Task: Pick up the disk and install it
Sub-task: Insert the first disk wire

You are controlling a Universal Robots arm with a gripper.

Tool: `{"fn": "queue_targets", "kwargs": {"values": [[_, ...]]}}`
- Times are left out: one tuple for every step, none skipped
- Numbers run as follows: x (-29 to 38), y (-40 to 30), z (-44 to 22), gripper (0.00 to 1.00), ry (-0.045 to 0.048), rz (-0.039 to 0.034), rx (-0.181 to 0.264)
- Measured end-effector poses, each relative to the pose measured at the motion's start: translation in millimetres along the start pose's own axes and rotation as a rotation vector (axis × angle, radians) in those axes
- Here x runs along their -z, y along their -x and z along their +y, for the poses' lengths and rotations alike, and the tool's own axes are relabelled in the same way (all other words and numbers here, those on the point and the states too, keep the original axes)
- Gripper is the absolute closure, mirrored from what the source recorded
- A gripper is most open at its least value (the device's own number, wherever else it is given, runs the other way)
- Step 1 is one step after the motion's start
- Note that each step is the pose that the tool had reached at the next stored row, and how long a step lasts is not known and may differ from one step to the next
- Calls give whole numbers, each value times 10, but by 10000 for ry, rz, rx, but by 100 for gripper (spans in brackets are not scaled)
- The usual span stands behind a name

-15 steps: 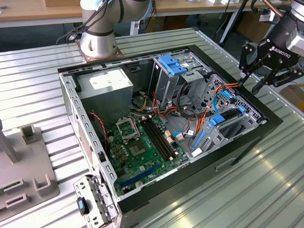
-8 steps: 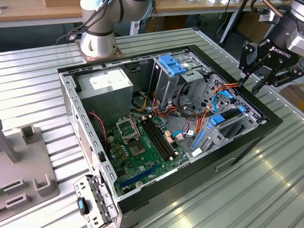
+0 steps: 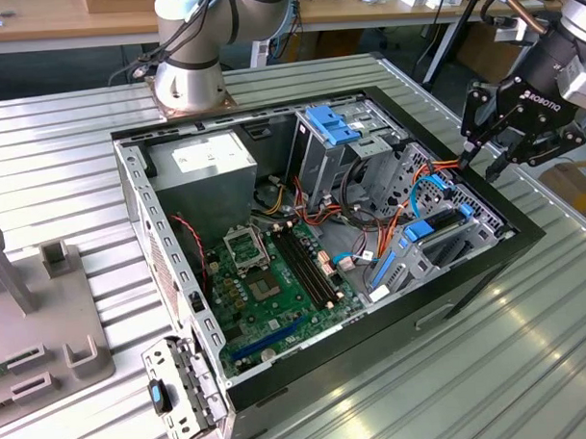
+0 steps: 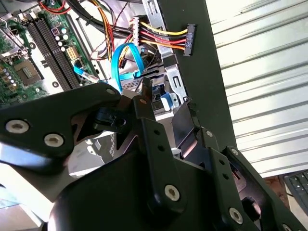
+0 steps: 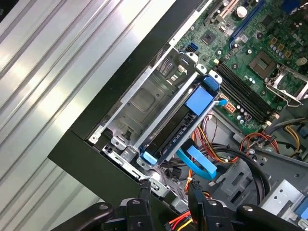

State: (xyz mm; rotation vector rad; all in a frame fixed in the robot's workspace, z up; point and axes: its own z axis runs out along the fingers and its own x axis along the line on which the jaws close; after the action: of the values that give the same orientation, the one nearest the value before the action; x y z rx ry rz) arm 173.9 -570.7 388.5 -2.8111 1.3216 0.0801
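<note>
In the exterior view an open computer case (image 3: 511, 255) lies on a ribbed metal bench (image 3: 529, 356) with its inside facing up, so everything can be reached from above. It holds a green circuit board (image 3: 275, 268) across its floor and a grey power supply (image 3: 200, 170) in the corner nearest the arm's base (image 3: 187, 83). There is also a tall metal bay (image 3: 320, 156) topped by a blue bracket and, along the case's edge at the exterior view's right, a low metal cage. The disk (image 3: 433, 232) stands on edge in that cage, its blue rail showing. The gripper (image 3: 477, 165) hangs above that same edge of the case, fingers spread with nothing between them, and points almost straight down. In the second wrist view the gripper's black links are in the foreground. Past them a looped blue cable (image 4: 124, 60) and a plug on coloured wires (image 4: 188, 33) hang near the case wall. In the first wrist view the fingertips (image 5: 144, 192) are apart above the case's black rim. The disk (image 5: 175, 132) sits in the cage (image 5: 139, 103) beside that wall, blue rail uppermost. By the look of it the disk is in its slot, but whether it is latched cannot be told. The blue cable curls just beside one end of it.
</note>
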Motion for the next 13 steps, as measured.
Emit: {"fn": "queue_targets", "kwargs": {"values": [[-1, 0, 0, 56, 1, 1, 6], [-4, 0, 0, 56, 15, 1, 196], [-7, -1, -1, 56, 24, 0, 357], [-11, -1, -1, 56, 37, -2, 559], [-17, -3, -3, 56, 54, -4, 840], [-22, -13, -13, 56, 60, -7, 966], [-25, -17, -22, 56, 62, -6, 983], [-27, -16, -26, 56, 59, -10, 1001], [-28, -16, -28, 56, 51, -21, 1019], [-30, -15, -31, 56, 37, -36, 1036], [-31, -13, -34, 56, 29, -46, 1073], [-31, -13, -35, 56, 21, -56, 1090], [-32, -13, -35, 56, 18, -58, 1091]]}}
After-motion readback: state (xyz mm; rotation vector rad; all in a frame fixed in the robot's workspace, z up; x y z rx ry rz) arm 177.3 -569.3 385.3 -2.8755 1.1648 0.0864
